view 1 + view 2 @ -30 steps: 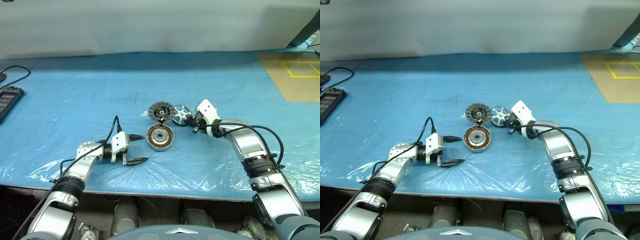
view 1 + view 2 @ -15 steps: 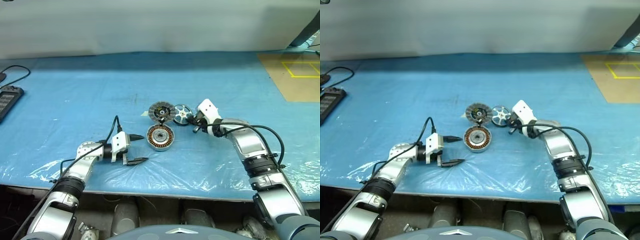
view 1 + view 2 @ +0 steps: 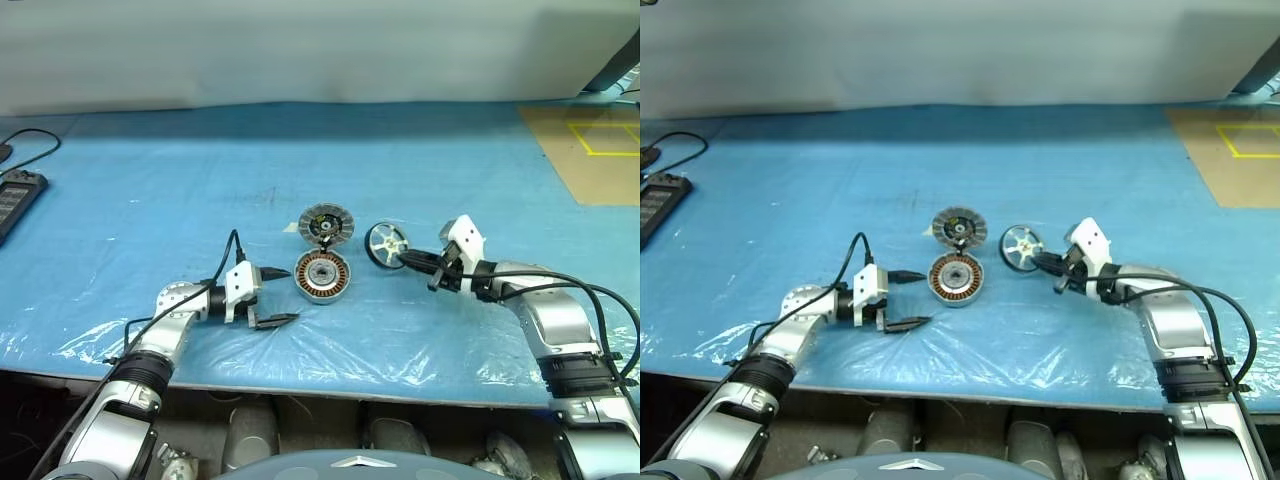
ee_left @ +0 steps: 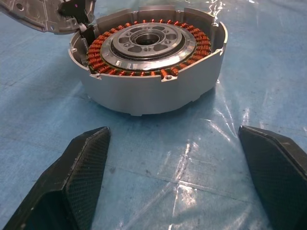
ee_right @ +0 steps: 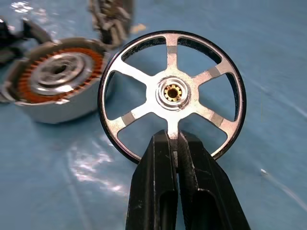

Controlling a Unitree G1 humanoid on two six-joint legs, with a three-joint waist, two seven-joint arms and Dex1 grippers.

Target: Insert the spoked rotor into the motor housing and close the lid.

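Note:
The motor housing [image 3: 320, 276] lies open on the blue table, copper windings showing [image 4: 148, 62]. Its lid [image 3: 325, 224] stands tilted up at the housing's far edge. My right gripper [image 3: 404, 259] is shut on the spoked rotor [image 3: 386, 244], which hangs on edge just above the table, to the right of the housing and apart from it. In the right wrist view the fingers [image 5: 163, 163] pinch the rotor's [image 5: 172, 93] rim at the foot of one spoke. My left gripper [image 3: 277, 296] rests open just left of the housing, fingers [image 4: 81, 167] spread wide with nothing between them.
Wrinkled clear film [image 3: 330, 345] covers the blue table near its front edge. A black device [image 3: 15, 200] with a cable lies at the far left. A brown board [image 3: 590, 150] with yellow tape sits at the back right.
My right gripper has drawn back to the right with the rotor, lifting it away from beside the lid and onto its edge. The left arm has stayed still.

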